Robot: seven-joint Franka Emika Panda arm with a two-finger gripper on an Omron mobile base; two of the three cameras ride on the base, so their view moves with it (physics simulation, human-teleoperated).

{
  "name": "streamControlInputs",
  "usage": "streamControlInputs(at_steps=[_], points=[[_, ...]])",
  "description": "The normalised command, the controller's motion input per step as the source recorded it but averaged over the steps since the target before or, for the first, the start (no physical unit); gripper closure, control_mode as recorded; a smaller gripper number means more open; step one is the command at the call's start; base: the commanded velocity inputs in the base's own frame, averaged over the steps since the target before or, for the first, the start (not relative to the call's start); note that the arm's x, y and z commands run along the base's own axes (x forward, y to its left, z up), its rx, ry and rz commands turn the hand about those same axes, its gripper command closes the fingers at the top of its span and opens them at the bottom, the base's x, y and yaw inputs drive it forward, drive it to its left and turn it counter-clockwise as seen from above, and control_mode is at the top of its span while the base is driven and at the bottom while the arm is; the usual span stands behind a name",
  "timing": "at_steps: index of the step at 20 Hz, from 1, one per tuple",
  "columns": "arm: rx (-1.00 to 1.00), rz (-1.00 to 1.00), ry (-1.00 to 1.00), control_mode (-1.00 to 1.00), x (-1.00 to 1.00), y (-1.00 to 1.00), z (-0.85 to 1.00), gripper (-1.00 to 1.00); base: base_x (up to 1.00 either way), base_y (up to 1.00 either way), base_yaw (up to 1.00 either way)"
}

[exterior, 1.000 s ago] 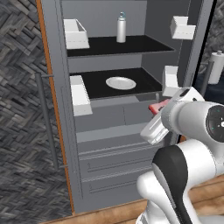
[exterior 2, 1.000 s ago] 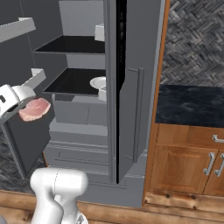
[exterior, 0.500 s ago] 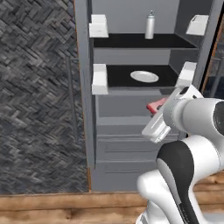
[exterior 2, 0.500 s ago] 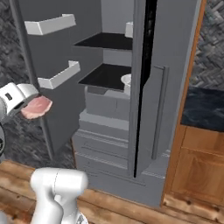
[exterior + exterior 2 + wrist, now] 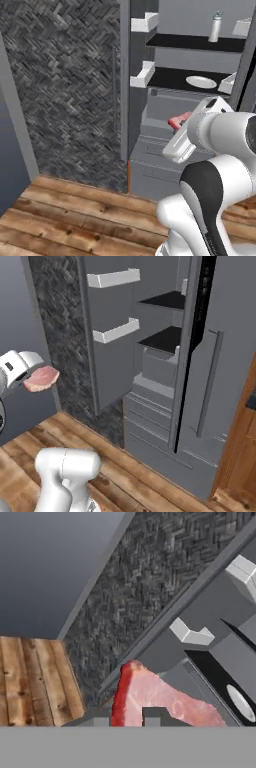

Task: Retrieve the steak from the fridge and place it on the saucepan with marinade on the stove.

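Steak (image 5: 41,378): out of the fridge, carried in the air over the wooden floor, left of the open cabinet.
End effector (image 5: 30,381): clamped on the steak; meat juts out past the white hand.
Fridge (image 5: 200,381): doors open; white plate (image 5: 201,81) on a black shelf, bottle (image 5: 215,27) on the shelf above.
Progress: retrieval looks done; carrying to the stove and setting the steak on the saucepan are left.
Writing: none readable.
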Motion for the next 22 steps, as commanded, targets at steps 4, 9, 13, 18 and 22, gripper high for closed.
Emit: streamControlInputs(at_steps=[4, 9, 13, 18, 22], points=[[0.00, 0.00, 0.00, 1.00, 0.00, 0.00, 0.00, 1.00, -0.52, -0.27, 0.65], [0.00, 0.00, 0.00, 1.00, 0.00, 0.00, 0.00, 1.00, -0.44, -0.25, 0.71], [0.00, 0.00, 0.00, 1.00, 0.00, 0.00, 0.00, 1.00, -0.63, -0.09, 0.79], [0.00, 0.00, 0.00, 1.00, 0.00, 0.00, 0.00, 1.00, -0.50, 0.00, 0.70], [0.00, 0.00, 0.00, 1.00, 0.00, 0.00, 0.00, 1.00, -0.29, 0.08, 0.56]])
